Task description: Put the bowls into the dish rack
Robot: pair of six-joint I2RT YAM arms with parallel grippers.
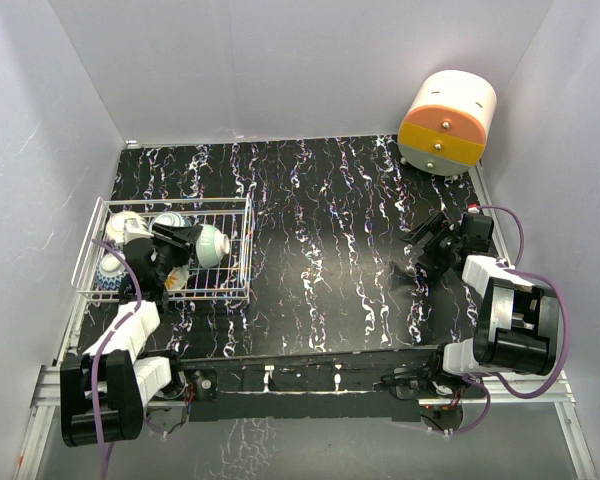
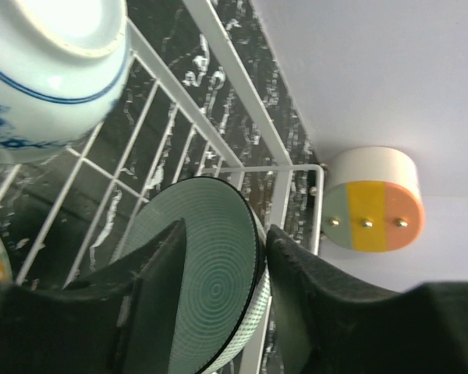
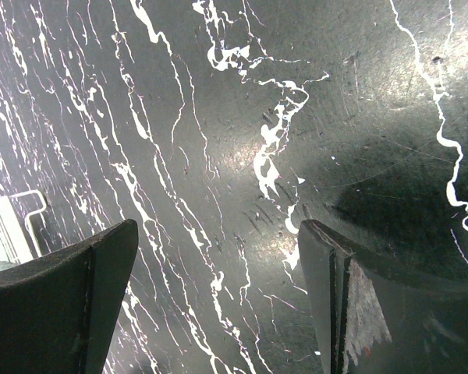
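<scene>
A glossy ceramic teal bowl (image 2: 214,273), ringed inside with fine concentric lines and dotted outside, is stood on edge toward the right end of the rack (image 2: 242,101), a basket of thin white wire. Its wall is straddled by the matte black fingers (image 2: 304,312) of the left pincer (image 2: 225,227), one inside and one just outside the rim. The pincer is seen about half open, and whether the bowl is clamped cannot be told. A smooth white blue-banded bowl (image 2: 47,78) is seen near it in the rack. The right pincer (image 3: 218,226) is spread wide above the black, white-veined bench (image 3: 218,93), well apart from the rack.
</scene>
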